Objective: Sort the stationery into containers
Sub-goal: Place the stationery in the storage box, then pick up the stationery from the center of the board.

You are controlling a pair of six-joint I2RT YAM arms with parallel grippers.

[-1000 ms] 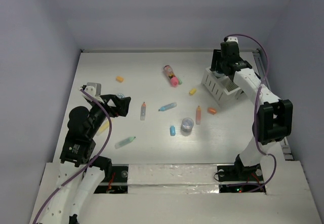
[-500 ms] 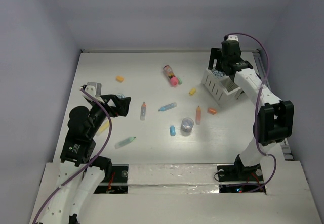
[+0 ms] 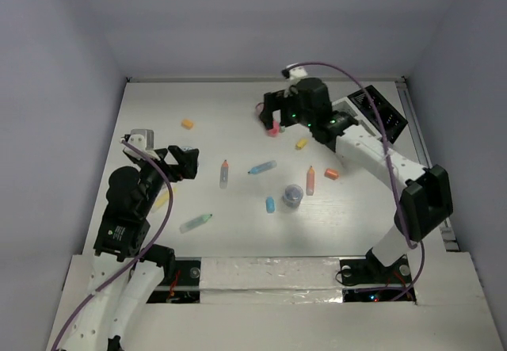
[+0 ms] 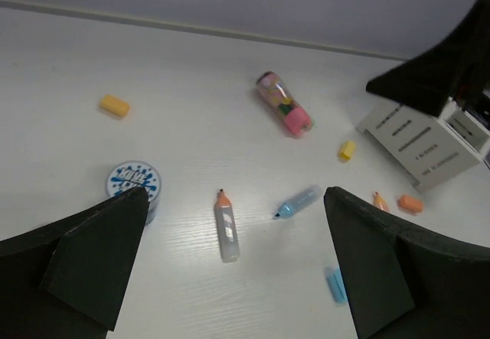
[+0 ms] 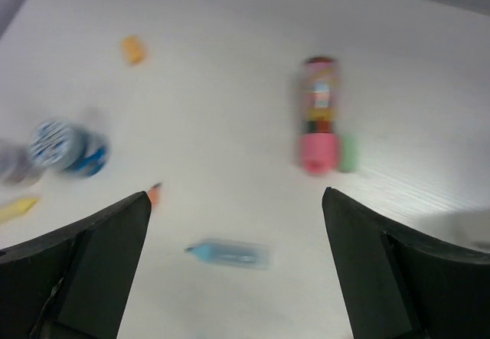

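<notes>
Right gripper (image 5: 235,195) wide open, empty — pink tube (image 5: 318,113) ahead, off-centre right. Risk: round tube rolls from fingertip nudge — or green piece (image 5: 348,151) pinched alongside.

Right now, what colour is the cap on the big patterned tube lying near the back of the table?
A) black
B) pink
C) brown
B: in both wrist views the patterned tube ends in a pink cap.
</notes>
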